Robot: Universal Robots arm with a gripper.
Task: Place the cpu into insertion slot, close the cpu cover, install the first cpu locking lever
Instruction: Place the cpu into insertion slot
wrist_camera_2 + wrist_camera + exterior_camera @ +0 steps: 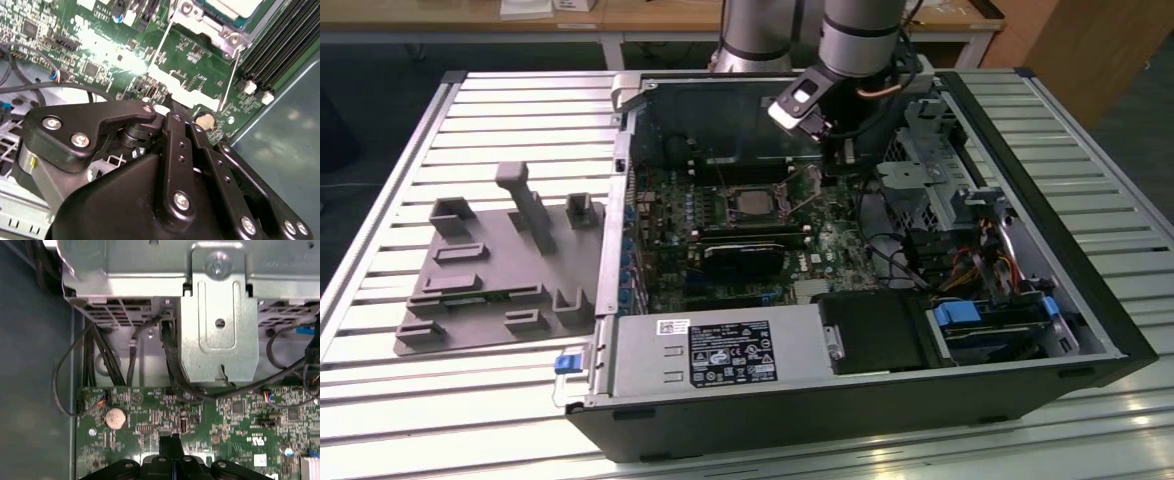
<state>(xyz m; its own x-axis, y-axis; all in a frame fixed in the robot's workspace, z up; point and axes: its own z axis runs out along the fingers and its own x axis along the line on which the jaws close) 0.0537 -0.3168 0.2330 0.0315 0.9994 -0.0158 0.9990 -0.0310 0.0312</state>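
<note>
Silver-grey cpu sits in insertion slot on green motherboard, inside open computer case. In second wrist view we see cpu cover raised open off chip, wire locking lever running along its side. Gripper hangs over board to exterior view's right of slot, apart from it, tip near coin cell. We read black fingers as pressed together, gripping nothing.
</note>
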